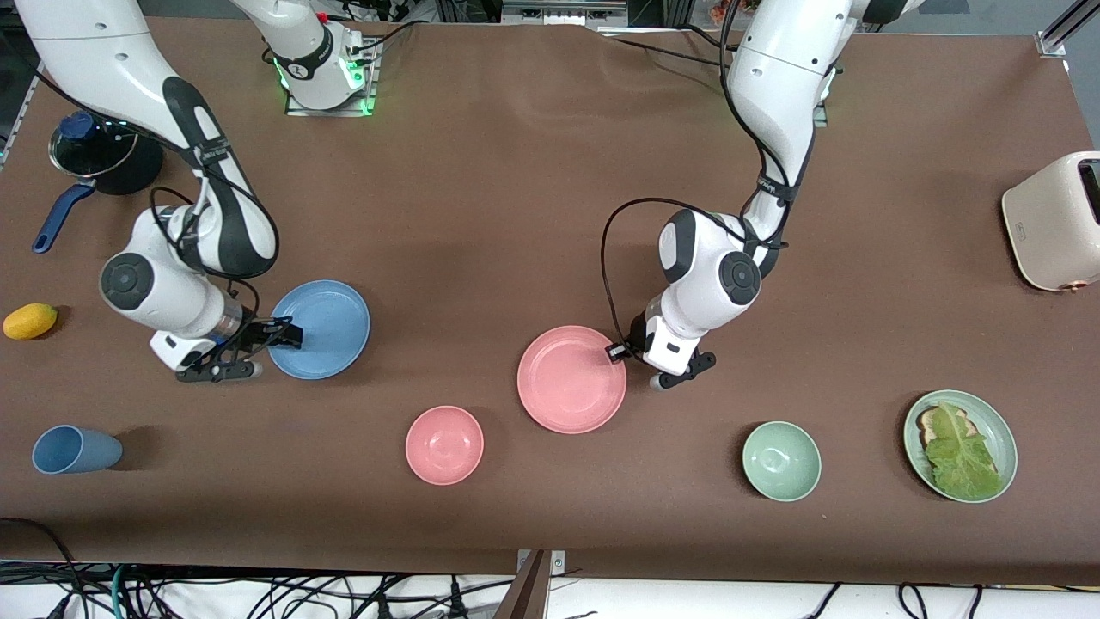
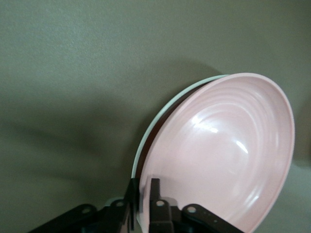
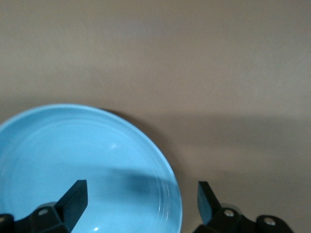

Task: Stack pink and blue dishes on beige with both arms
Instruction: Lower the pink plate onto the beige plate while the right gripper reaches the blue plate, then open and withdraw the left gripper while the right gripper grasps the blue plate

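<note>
The pink plate point(image 1: 571, 379) lies mid-table, and my left gripper point(image 1: 620, 351) is shut on the part of its rim toward the left arm's end. In the left wrist view the pink plate point(image 2: 223, 150) has its rim in that gripper point(image 2: 144, 196). A pale rim point(image 2: 146, 141) peeks out under it; no beige plate shows in the front view. The blue plate point(image 1: 320, 328) rests flat toward the right arm's end. My right gripper point(image 1: 290, 334) is open, one finger over the plate and one outside its rim. In the right wrist view that gripper point(image 3: 141, 194) straddles the blue plate's point(image 3: 73, 155) edge.
Nearer the camera stand a blue cup point(image 1: 76, 450), a pink bowl point(image 1: 444, 444), a mint bowl point(image 1: 781, 461) and a mint plate with lettuce point(image 1: 997, 430). A yellow fruit point(image 1: 30, 321) and a lidded pot point(image 1: 103, 155) are at the right arm's end, a toaster point(image 1: 1053, 221) at the left arm's.
</note>
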Robot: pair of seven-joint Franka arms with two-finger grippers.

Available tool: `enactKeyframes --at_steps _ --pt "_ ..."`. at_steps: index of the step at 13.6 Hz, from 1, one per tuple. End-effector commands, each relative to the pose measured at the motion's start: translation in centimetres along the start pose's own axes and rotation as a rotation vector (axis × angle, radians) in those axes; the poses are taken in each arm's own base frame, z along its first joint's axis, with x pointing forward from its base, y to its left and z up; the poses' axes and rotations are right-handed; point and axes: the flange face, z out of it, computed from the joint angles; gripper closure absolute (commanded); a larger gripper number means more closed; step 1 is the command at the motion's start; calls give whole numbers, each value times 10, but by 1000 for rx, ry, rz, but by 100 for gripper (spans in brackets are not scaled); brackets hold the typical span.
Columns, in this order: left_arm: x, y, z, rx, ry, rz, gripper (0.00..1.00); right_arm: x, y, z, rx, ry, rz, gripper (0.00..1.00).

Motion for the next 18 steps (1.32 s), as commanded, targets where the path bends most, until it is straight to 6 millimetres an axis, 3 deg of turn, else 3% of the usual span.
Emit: enactKeyframes --at_steps 1,3,4,6,10,13,16,18 --pt "6 5 -1 -20 13 -7 26 -13 6 0 -5 15 -16 0" --pt "9 7 -8 -26 19 -11 0 -16 6 3 -5 8 -19 1" --pt "11 10 -14 -33 19 -11 0 -18 8 5 -4 3 -15 3" --pt "18 18 -48 -17 -21 25 0 -19 11 7 -5 -2 -15 13" --pt "57 18 -133 228 -110 179 0 -23 22 14 1 -18 -21 42" --pt "89 -4 -169 291 -149 335 0 -22 22 13 1 -16 -12 67" --pt "136 -53 -218 287 -153 424 0 -24 22 13 3 -30 -9 88" --pt "158 -84 -238 306 -163 481 0 -23 21 12 4 -33 -10 100"
